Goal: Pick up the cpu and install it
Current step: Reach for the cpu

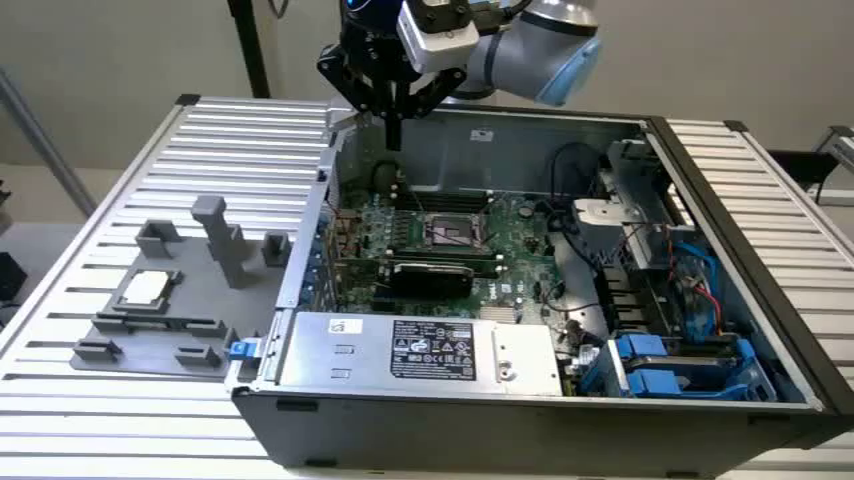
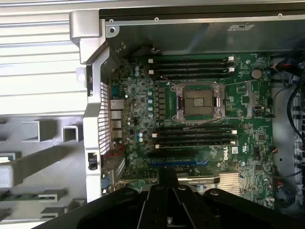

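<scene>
The gripper [image 1: 394, 138], clenched on nothing, hangs above the rim of the open computer case [image 1: 534, 440], with free air all round it. The bare socket [image 1: 454, 232] lies inside the case. The cpu [image 1: 144, 288] rests outside the case's side wall, on the grey fixture [image 1: 147, 345].

Silver-grey arm [image 1: 534, 35] of thick rounded tube, with a pale blue cap [image 1: 567, 70] on the joint. Pale grey boxy block [image 1: 438, 30] mounted at the wrist, and a dark cable [image 1: 514, 8] looping above. Matte black gripper [image 1: 394, 140] beneath, with angular linkage bars spreading from a central body and narrowing into slim straight fingers [image 1: 394, 120]. Seen from the wrist view, glossy black rounded knuckles [image 2: 126, 194] flanking a flat central bar.
</scene>
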`<state>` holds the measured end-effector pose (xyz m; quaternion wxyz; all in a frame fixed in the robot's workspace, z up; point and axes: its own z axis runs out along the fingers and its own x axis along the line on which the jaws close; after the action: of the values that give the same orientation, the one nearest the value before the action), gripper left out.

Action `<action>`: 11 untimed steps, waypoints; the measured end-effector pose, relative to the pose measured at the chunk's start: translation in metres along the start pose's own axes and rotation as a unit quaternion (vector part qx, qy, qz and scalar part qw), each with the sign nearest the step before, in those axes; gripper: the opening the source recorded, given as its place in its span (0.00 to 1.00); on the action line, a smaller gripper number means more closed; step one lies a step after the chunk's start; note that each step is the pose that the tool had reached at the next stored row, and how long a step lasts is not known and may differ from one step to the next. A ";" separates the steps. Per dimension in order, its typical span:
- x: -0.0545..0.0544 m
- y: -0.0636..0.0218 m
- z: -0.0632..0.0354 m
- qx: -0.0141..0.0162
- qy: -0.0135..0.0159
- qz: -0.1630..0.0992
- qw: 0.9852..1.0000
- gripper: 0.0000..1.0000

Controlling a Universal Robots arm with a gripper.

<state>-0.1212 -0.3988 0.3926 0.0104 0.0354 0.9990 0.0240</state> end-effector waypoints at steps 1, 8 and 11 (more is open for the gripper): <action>0.000 0.0000 0.0000 0.000 0.000 0.000 1.000 0.11; 0.000 0.0000 0.0000 0.000 0.000 0.000 1.000 0.11; 0.000 0.0000 0.0000 0.000 0.000 0.000 1.000 0.11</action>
<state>-0.1212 -0.3988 0.3926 0.0104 0.0354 0.9990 0.0240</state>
